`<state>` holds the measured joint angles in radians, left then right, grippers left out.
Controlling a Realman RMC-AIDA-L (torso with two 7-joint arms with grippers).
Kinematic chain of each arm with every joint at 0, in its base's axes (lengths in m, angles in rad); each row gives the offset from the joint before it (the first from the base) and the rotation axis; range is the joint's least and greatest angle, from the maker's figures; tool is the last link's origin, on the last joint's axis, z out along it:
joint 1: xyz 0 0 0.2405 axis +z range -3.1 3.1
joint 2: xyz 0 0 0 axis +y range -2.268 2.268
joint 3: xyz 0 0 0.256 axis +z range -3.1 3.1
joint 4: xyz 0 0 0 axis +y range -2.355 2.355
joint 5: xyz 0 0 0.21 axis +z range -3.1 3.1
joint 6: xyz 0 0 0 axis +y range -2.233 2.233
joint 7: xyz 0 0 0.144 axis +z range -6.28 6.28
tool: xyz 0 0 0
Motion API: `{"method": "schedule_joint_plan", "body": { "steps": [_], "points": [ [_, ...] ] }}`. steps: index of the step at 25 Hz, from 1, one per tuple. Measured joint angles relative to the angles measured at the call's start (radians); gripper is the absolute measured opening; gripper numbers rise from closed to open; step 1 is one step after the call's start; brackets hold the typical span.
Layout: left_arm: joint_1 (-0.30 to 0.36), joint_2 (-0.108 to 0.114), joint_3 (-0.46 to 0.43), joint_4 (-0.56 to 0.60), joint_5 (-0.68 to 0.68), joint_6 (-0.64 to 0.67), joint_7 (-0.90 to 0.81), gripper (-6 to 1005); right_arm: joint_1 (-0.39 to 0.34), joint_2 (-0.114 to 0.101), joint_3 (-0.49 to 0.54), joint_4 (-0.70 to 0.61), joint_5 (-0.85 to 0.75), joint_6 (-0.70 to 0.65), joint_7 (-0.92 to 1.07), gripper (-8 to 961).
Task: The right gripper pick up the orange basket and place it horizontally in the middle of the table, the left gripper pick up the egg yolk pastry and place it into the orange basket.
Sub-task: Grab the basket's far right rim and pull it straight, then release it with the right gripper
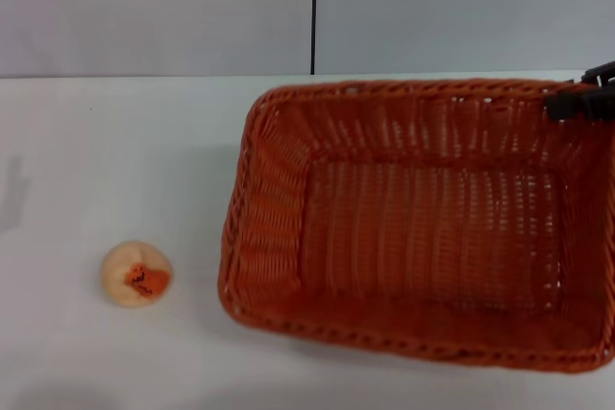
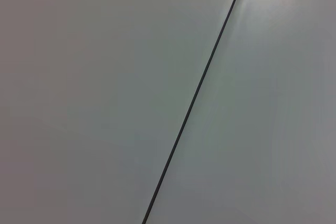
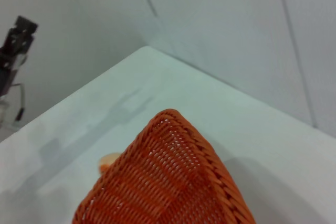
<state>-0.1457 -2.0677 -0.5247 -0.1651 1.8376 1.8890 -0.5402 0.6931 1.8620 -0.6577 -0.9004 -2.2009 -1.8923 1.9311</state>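
The right gripper (image 1: 582, 98) sat at the far right corner of the orange basket (image 1: 423, 223), its black fingers (image 1: 567, 105) touching the braided rim there; only a small part of it showed at the edge of the head view, and the jaws were clamped on the rim. The basket spread out from that corner toward the robot and toward its left, its long side running across the white table (image 1: 115, 160), mouth upward, the open-weave floor bare inside. Its near rim appeared a little lower on the right than on the left, though whether it was tilted or lying flat could not be told. In the right wrist view a corner of the basket (image 3: 168, 182) filled the lower part of the picture, and the egg yolk pastry (image 3: 109, 161) peeked out just past the woven wall. The pastry (image 1: 136, 274) lay on the table well apart from the right gripper, beyond the basket's opposite short end and near that wall without touching it, its orange-red patch turned upward. The left gripper appeared as a dark shape at the upper left of the right wrist view; its wrist camera showed only a pale wall (image 2: 105, 98) crossed by a thin dark seam (image 2: 194, 98).
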Motion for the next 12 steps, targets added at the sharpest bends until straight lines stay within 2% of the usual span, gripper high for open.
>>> {"method": "schedule_joint_plan", "body": {
  "steps": [12],
  "points": [
    [0.004,0.0,0.0,-0.002,0.0,-0.003,-0.008,810,0.031,0.002,-0.008,0.113,-0.006,-0.013,-0.115,180]
  ]
}}
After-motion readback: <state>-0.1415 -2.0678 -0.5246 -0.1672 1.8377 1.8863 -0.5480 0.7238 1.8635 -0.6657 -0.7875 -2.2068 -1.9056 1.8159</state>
